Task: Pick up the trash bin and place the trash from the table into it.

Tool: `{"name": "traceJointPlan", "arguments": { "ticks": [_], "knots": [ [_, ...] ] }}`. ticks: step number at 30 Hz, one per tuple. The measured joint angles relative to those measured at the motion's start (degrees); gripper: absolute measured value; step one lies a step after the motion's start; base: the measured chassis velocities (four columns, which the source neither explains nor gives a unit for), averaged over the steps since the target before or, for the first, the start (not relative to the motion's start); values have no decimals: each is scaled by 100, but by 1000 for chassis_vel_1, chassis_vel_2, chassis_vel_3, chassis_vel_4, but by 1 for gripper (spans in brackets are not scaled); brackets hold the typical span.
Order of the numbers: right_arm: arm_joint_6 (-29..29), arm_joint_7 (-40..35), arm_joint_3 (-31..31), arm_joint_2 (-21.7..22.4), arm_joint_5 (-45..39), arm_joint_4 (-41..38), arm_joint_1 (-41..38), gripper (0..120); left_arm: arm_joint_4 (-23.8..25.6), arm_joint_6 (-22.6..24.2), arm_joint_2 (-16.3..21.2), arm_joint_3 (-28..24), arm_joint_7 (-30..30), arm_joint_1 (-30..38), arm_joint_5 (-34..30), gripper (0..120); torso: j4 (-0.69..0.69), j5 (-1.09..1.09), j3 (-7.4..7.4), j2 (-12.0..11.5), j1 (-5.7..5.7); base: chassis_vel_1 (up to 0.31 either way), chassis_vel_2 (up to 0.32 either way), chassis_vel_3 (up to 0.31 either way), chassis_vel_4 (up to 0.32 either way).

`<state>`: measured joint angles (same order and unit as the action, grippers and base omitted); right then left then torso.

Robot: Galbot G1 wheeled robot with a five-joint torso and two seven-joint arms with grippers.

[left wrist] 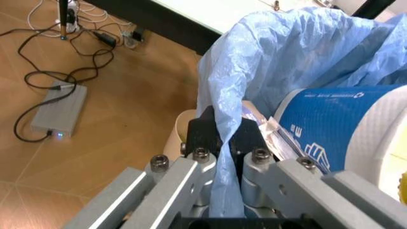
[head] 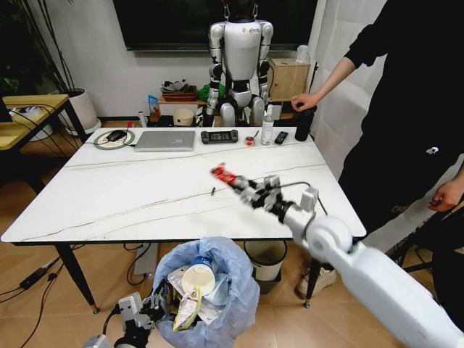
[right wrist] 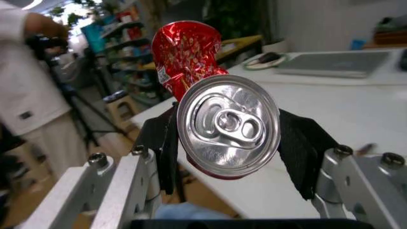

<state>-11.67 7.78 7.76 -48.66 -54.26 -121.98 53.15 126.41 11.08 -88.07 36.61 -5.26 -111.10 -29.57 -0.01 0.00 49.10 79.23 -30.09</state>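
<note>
With the trash bin [head: 210, 290] at six o'clock already holding a paper cup [head: 199, 278] and wrappers, the left gripper [left wrist: 219, 143] is pinching its bag rim while the right gripper [right wrist: 228, 143] is clamping a crushed red can [head: 225, 175] above the table [head: 109, 196], where one small scrap [head: 212, 192] is lying at center.

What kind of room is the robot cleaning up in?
Probably a robot lab or office. A humanoid robot stands by the wall, a laptop lies on the white table, and a dark screen hangs behind it.
</note>
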Motion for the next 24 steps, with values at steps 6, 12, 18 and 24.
{"name": "traceJointPlan", "arguments": {
  "ticks": [6,12,18,24],
  "knots": [
    [183,183,637,376,671,-650,811,47,32,8,2,6,6,-24,-6,0,1,0,0,0,1,0,0,0,0],
    [332,283,944,570,1366,-494,1189,47,111,9,-20,-5,7,-108,7,0,1,1,1,0,0,0,0,0,0],
    [435,280,875,550,1678,-304,1287,49,150,9,-31,-9,7,-136,-4,0,2,1,1,0,-1,0,0,0,0],
    [515,279,758,639,1816,-285,1491,73,153,28,-33,1,8,-151,-2,0,2,0,1,-1,-1,0,0,0,0]
  ]
}}
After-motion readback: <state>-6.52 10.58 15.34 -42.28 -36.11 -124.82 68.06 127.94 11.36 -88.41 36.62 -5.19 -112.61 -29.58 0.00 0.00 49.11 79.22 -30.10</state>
